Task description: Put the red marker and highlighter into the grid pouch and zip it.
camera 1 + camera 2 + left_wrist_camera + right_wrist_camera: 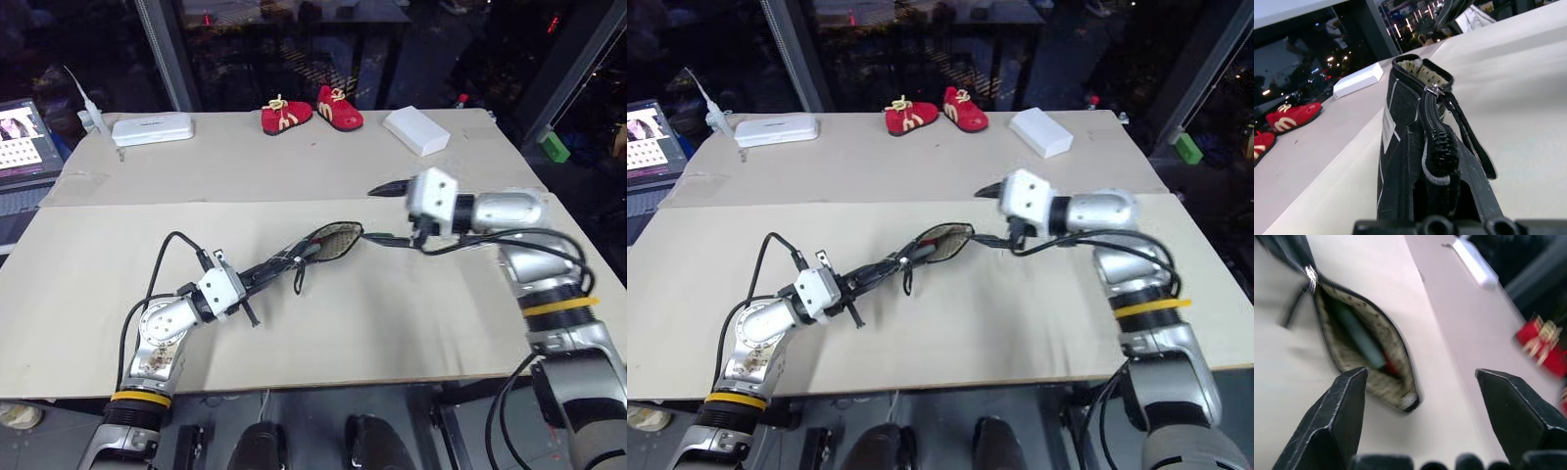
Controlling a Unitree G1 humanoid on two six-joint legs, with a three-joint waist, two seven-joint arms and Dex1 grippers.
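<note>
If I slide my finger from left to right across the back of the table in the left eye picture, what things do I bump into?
Laptop → flat white box → pair of small red shoes → white box → small green block, off past the table's edge.

The black grid pouch [1371, 362] is held above the table, half unzipped, its dotted beige mouth gaping, highlighter [1359, 340] and marker's [1390, 366] red end inside.

Left gripper [284, 262] clamped tight; right gripper [1420, 396] spread wide.
</note>
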